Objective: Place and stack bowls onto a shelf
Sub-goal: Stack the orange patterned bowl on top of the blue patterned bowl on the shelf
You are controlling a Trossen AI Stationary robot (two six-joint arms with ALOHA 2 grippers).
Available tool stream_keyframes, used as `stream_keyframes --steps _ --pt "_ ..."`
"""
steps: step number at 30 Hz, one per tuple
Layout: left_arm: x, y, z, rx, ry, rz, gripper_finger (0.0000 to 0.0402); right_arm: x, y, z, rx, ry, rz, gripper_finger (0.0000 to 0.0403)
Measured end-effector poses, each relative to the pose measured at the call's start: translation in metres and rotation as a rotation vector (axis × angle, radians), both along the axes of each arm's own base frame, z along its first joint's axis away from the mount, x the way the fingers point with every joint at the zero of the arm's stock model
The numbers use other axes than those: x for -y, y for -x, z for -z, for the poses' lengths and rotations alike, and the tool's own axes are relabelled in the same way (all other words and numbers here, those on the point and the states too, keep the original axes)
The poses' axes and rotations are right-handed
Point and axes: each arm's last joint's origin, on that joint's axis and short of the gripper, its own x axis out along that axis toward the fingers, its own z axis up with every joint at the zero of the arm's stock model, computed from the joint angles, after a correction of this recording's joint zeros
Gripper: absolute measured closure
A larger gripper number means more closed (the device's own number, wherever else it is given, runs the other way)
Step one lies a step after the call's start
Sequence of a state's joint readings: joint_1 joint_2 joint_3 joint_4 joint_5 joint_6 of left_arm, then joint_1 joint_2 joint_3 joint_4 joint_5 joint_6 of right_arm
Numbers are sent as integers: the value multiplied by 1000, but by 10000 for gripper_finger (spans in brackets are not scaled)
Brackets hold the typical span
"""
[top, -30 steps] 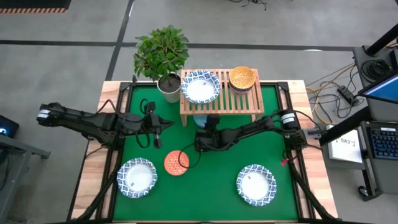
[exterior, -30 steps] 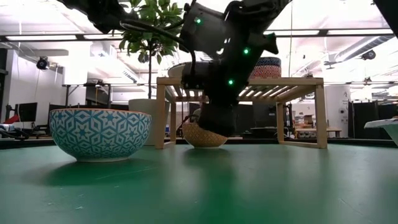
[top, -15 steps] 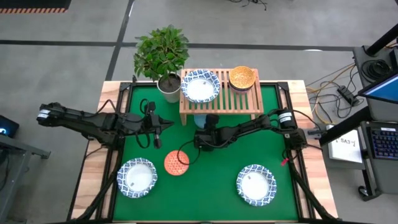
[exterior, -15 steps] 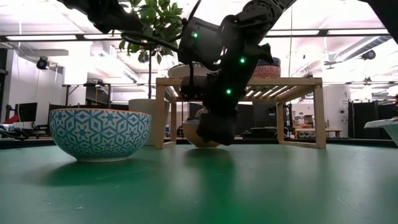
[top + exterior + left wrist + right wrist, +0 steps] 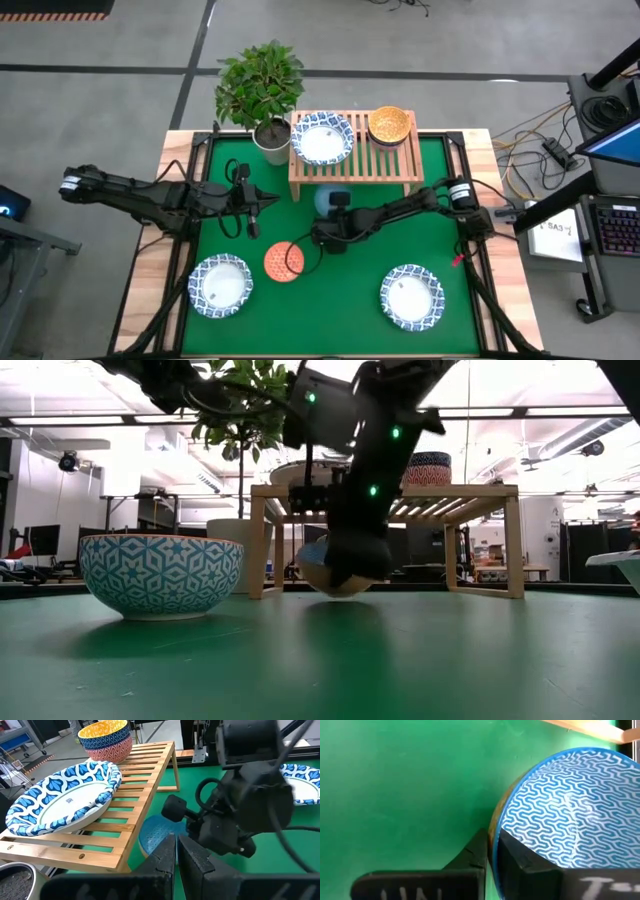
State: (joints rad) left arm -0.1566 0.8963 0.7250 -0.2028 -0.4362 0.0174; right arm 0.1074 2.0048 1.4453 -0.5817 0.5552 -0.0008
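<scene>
Right hand [image 5: 328, 236] is clamped on the rim of the pale blue bowl [image 5: 327, 199], low over the tabletop just outside the shelf [image 5: 354, 165]. The shelf top lies at twelve o'clock. Left hand [image 5: 252, 207] waits pinched, empty, at nine.

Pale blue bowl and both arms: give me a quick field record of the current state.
right gripper: shut on the pale blue bowl rim, just in front of the shelf
pale blue bowl: tilted, at the mat
left gripper: shut, holding nothing, waiting left of the shelf
on shelf: white bowl; stacked small bowls
on mat: orange-red bowl; two white bowls
</scene>
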Motion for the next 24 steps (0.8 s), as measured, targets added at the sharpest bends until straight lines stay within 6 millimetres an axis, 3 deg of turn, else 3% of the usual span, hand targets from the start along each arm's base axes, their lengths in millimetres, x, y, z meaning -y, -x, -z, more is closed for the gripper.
stream_keyframes --steps 10,18,24 --pt "0 0 -1 13 2 0 402 -36 6 -45 -74 -186 -88 390" --pt "0 -1 -4 41 6 0 402 -48 31 -113 53 -508 -133 390" --pt "0 -1 -4 45 7 0 402 -54 64 -179 272 -516 -202 390"
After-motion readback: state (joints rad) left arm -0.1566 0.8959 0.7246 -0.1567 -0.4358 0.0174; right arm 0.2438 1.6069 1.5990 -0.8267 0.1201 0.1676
